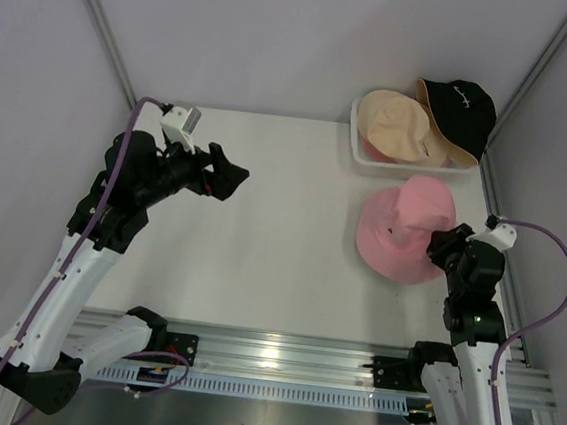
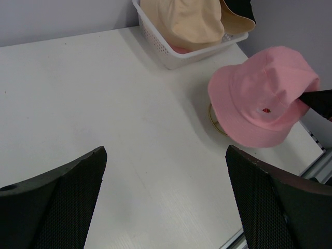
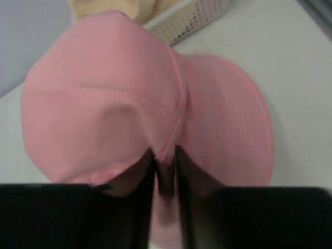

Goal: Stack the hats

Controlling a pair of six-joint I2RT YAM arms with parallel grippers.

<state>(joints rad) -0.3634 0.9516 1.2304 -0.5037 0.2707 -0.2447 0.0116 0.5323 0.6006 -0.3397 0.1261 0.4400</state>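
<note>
Right wrist view looks along the right gripper (image 3: 165, 155), whose two black fingers stand nearly together with a fold of the pink fabric bucket hat (image 3: 104, 104) pinched between them. The grip sits at the seam where crown meets brim, at the lower centre of the frame; that is a sensible place to hold floppy cloth, since the seam gives the jaws something thicker to bite.

In the top external view this hat lies at the right of the white table (image 1: 282, 232), just below the white perforated plastic basket (image 1: 355, 144) in the upper right. The left wrist view shows the curve of a gold wire stand (image 2: 212, 120) under the hat's brim, so the hat appears to be draped over the stand, which would keep its crown domed for the next hat to sit on.

A beige fabric bucket hat (image 1: 398, 123) and a black bucket hat with white lettering (image 1: 459, 109) rest in and over the basket, not yet stacked. A sliver of pink under the beige one may be another hat; it is too hidden to tell.

The left gripper (image 1: 229, 172) hovers at the upper left with its jaws spread wide, holding nothing and well apart from the hats, probably to stay clear of the other arm.
</note>
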